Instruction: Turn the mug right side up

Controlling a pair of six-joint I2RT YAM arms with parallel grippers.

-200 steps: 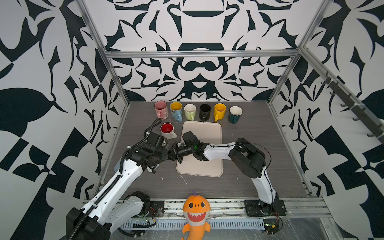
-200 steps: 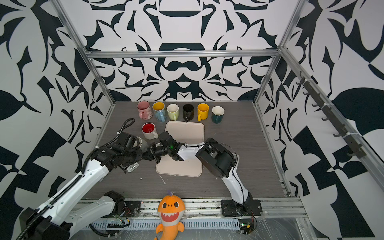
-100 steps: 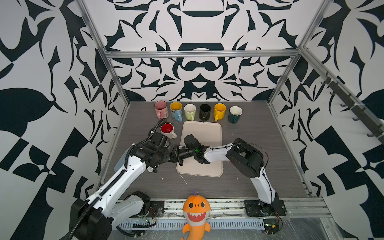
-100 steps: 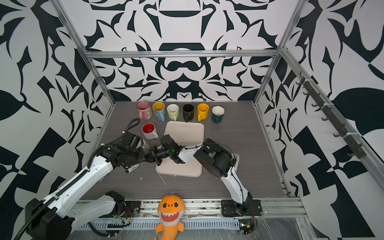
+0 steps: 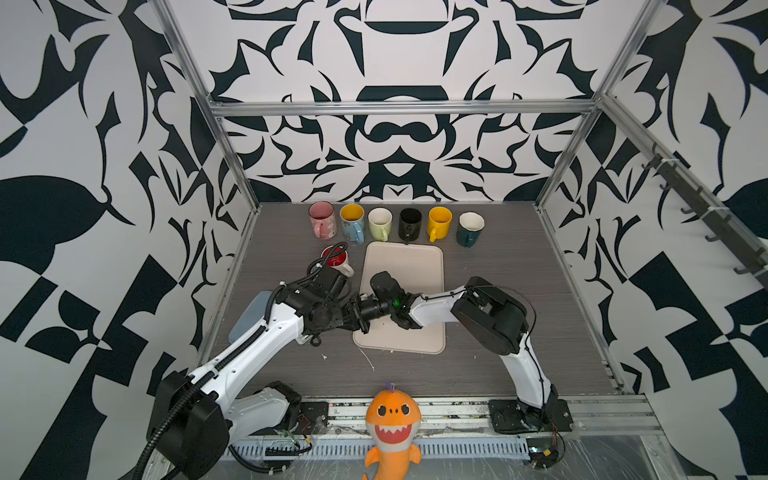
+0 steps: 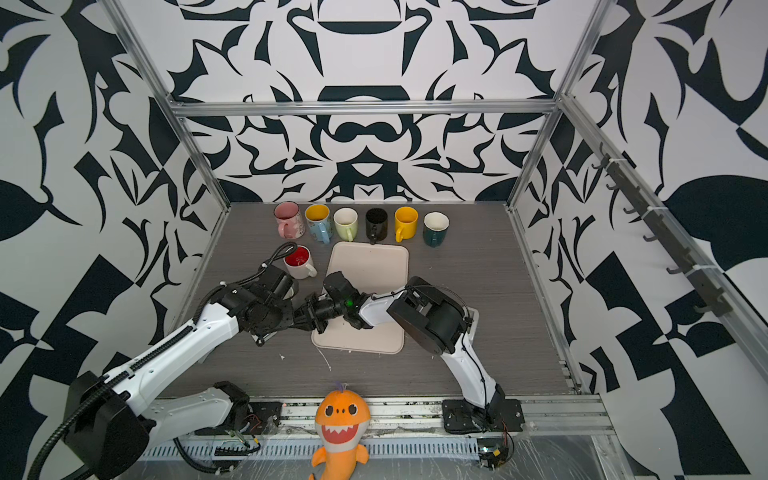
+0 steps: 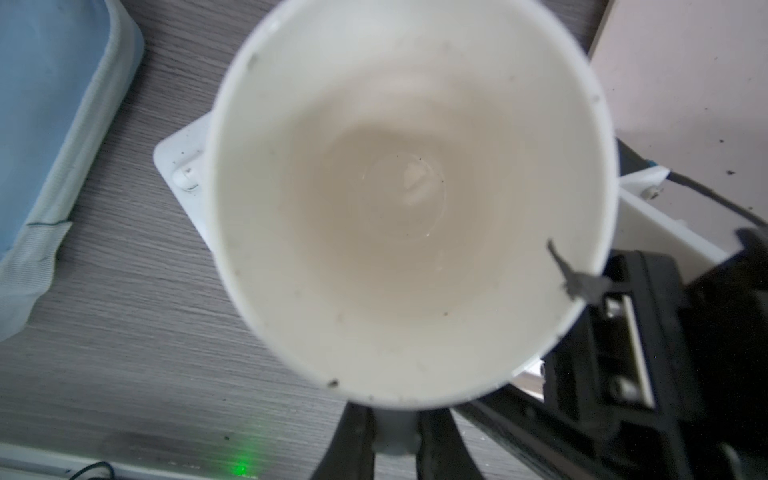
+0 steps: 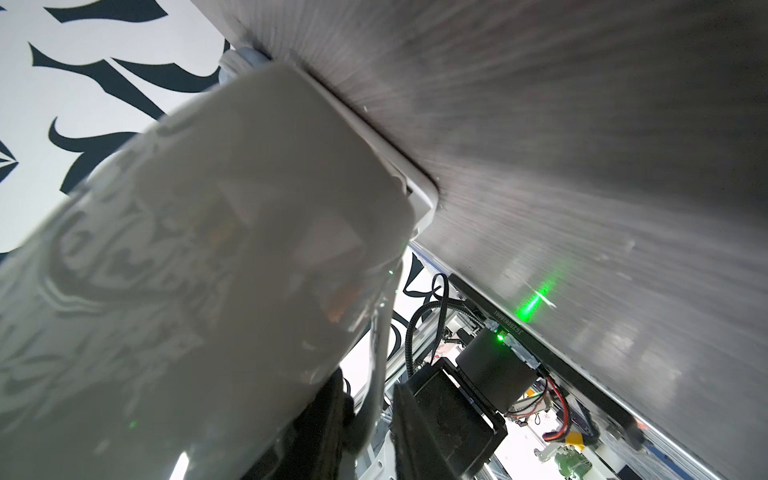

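Grey table [image 5: 498, 270], edge label [image 8: 505, 328] blurred; left jaws pinch mug [image 7: 407, 199] handle.

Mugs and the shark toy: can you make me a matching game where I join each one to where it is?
Things:
1. pink mug
2. dark teal mug
3. white mug
4. orange shark toy

Places:
A. gripped by the left tool
B. alone at the very front in both top views
C. left end of the back row in both top views
D. right end of the back row in both top views

Pairs: 1-C, 2-D, 3-A, 4-B
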